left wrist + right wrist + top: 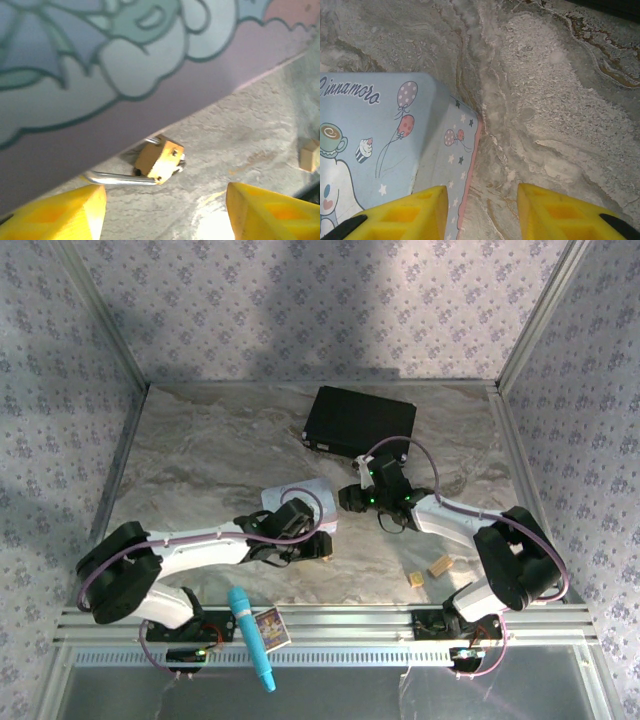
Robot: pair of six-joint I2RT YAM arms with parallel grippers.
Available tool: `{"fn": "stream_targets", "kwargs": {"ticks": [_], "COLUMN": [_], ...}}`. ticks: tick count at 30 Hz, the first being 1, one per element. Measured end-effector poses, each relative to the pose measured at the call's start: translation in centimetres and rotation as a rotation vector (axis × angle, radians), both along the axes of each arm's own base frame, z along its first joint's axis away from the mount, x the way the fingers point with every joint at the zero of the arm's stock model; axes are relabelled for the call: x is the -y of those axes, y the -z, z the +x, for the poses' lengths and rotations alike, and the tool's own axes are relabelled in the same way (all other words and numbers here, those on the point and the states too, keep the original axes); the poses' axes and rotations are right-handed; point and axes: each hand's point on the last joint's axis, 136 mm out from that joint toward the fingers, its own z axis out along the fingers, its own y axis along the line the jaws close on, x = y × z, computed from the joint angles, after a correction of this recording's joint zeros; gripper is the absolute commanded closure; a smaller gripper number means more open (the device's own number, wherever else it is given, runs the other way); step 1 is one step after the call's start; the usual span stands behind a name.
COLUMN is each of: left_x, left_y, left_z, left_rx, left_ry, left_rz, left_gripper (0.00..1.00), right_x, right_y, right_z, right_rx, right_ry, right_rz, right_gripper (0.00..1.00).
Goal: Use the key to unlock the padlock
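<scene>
The brass padlock [159,160] lies on the marble table right against the pastel cartoon tin [100,75]. Its thin silver shackle [120,178] sticks out to the left, along the tin's foot. A small silvery bit [181,163] pokes from the body's right end; it looks like the key but is too blurred to be sure. My left gripper [165,212] is open just in front of the padlock, touching nothing. My right gripper [480,210] is open above the tin's [380,140] right edge, nothing between its fingers. From above, both grippers [322,540] [352,498] flank the tin [300,498].
A black box [360,422] stands at the back. Two tan blocks [415,578] [440,565] lie right of the left gripper; one shows in the left wrist view [310,155]. A teal tool [252,635] and a small card [272,628] rest on the front rail.
</scene>
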Motion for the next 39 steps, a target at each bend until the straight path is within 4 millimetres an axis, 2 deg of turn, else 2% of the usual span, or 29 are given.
{"fn": "stream_targets", "kwargs": {"ticks": [2,4,7,10,12,15,20,25,31,34,35,39], "left_x": [-0.8,-1.1,-0.7,-0.1,0.2,0.3,0.4,-1.5,-5.0,-6.6,-6.8,-6.3], "left_y": [0.2,0.0,-0.4,0.3,1.0,1.8,1.8,2.5,2.7,2.6,2.7,3.4], "left_z": [0.1,0.3,1.0,1.2,1.2,1.4,1.9,0.8,-0.6,-1.3,-1.5,-1.9], "left_rx": [0.016,0.04,0.074,0.092,0.094,0.106,0.144,0.137,0.124,0.124,0.126,0.136], "left_ry": [-0.014,-0.021,-0.032,-0.027,-0.016,-0.006,0.004,0.053,0.092,0.113,0.121,0.143], "left_rz": [0.06,0.103,0.138,0.212,0.291,0.441,0.603,0.737,0.823,0.828,0.815,0.722], "left_gripper": [0.48,0.51,0.54,0.56,0.53,0.39,0.37,0.46,0.47,0.57,0.6,0.61], "right_x": [0.0,0.0,0.0,0.1,0.3,0.6,0.9,0.9,0.9,1.0,1.0,1.0], "right_y": [0.0,0.0,0.1,0.3,0.6,0.9,0.9,0.9,0.9,0.9,1.0,1.0], "right_z": [0.0,0.0,-0.1,-0.2,-0.5,-0.9,-1.0,-1.0,-1.0,-1.0,-1.0,-1.0], "right_rx": [0.0,0.0,-0.002,-0.008,-0.013,-0.022,-0.022,-0.021,-0.021,-0.022,-0.022,-0.024], "right_ry": [0.0,0.0,0.0,0.002,0.002,0.003,0.007,0.009,0.009,0.01,0.01,0.011], "right_rz": [0.0,-0.001,-0.002,-0.003,-0.007,-0.013,-0.013,-0.014,-0.014,-0.014,-0.015,-0.016], "right_gripper": [0.59,0.59,0.6,0.6,0.61,0.61,0.61,0.61,0.61,0.61,0.61,0.61]}}
